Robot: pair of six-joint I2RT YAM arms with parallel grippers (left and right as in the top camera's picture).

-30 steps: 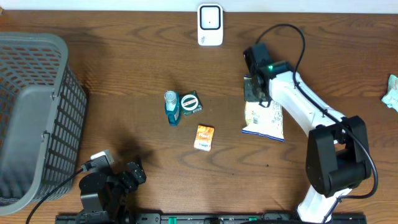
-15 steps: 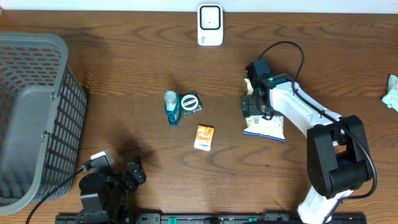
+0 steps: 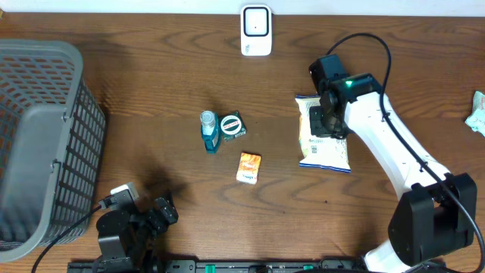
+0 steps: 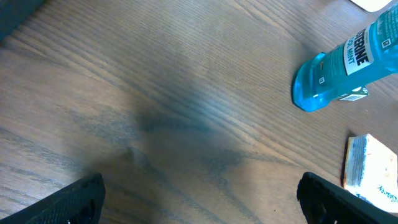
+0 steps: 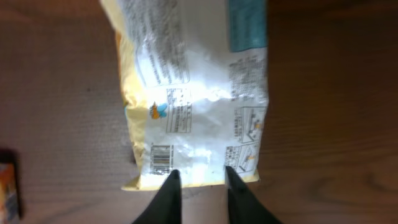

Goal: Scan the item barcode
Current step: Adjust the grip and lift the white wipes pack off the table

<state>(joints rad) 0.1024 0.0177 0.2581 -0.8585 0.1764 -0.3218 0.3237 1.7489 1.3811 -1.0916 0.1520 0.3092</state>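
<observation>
Bag (image 3: pixel 324 145) update: lying flat on the counter (image 3: pixel 151 76), right of centre, back panel facing up, well apart from the white scanner (image 3: pixel 256 30) standing at the far edge. Showing a small barcode (image 5: pixel 160 160) in the right wrist view, near one corner of the bag, just beside one finger.

Reaching over the bag with the right pincer (image 5: pixel 200 186), pointing down, fingertips (image 5: pixel 171 190) overlapping the bag's near edge. Leaving only a narrow gap between the jaws, with a strip of bag edge showing in it. Pinching or merely touching? Impossible to call from these views.

Switching to the other side: sitting low at the near edge of the counter with the left pincer (image 4: pixel 202 208), jaws spreading wide, gripping nothing, bare wood showing between the fingers. Looking out at a blue bottle (image 4: pixel 342 62) standing upright and at an orange packet (image 4: pixel 367 171) near it.

Checking from overhead: bottle standing right beside a green tin (image 3: pixel 232 124) mid-counter, packet lying nearer the robot and slightly right, all three well apart from the bag. Also taking in a grey basket (image 3: pixel 83 152) at the far left and a pale crumpled wad (image 3: pixel 477 111) at the right edge.
</observation>
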